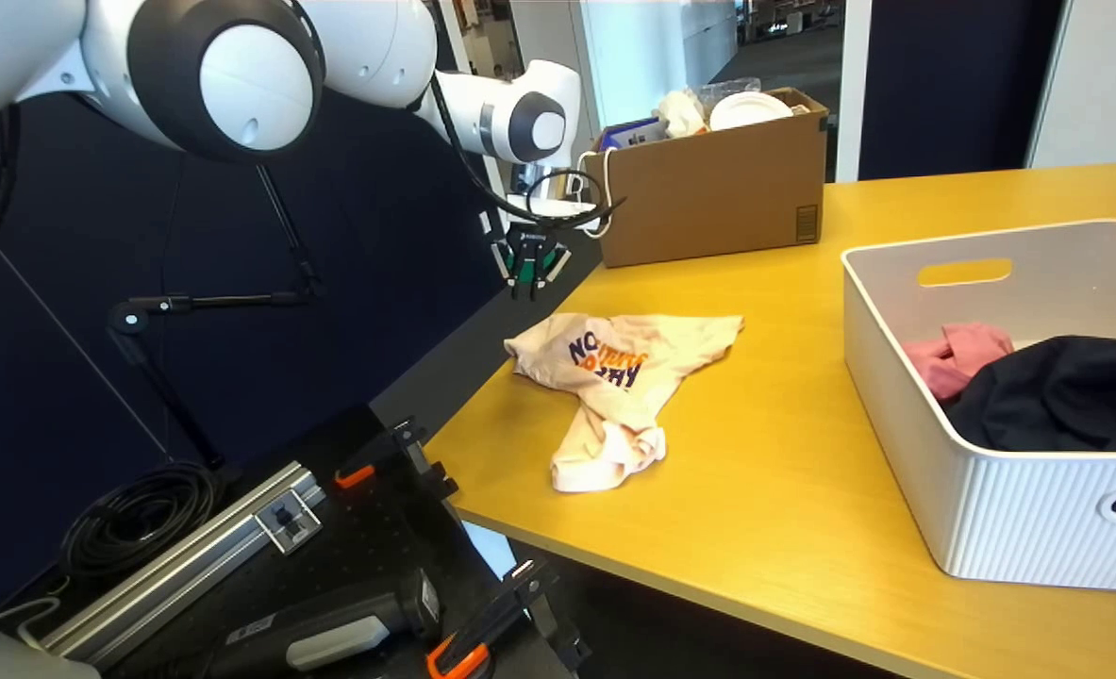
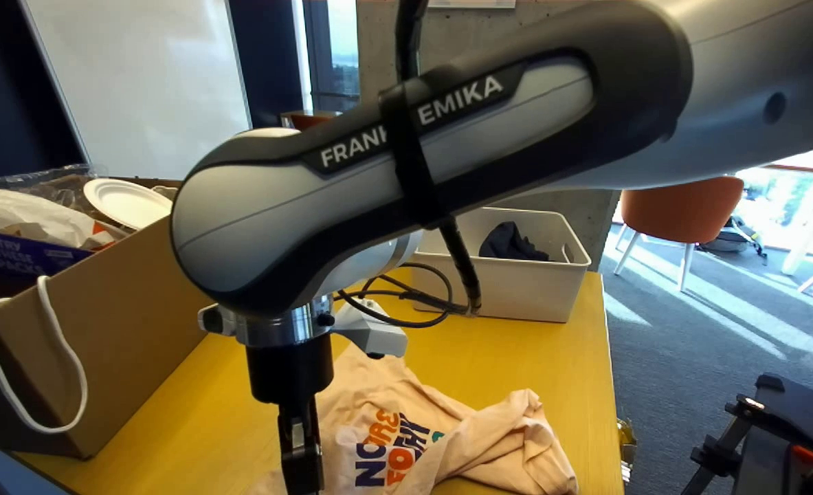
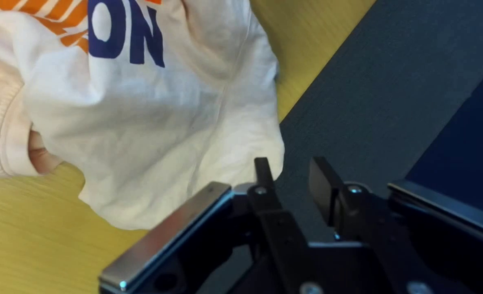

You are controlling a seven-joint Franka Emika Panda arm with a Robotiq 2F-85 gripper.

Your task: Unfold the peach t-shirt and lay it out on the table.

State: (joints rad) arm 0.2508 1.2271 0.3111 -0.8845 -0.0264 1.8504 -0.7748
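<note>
- The peach t-shirt (image 1: 619, 391) is lying print-up on the table (image 1: 765, 453), one end sitting bunched, presumably awaiting spreading.
- The gripper (image 3: 290, 168) is hovering near its edge, jaws standing apart, holding nothing, perhaps for pinching fabric.

I count one t-shirt (image 1: 619, 377), two other garments (image 1: 1076, 391), one bin (image 1: 1039, 528)

In an exterior view, the t-shirt (image 1: 638, 401) lay on the table (image 1: 765, 490) left of the plastic bin (image 1: 1029, 519), which had two garments (image 1: 1067, 396) in it, and before the cardboard box (image 1: 708, 203), at whose top a plate (image 1: 751, 110) lay.
</note>
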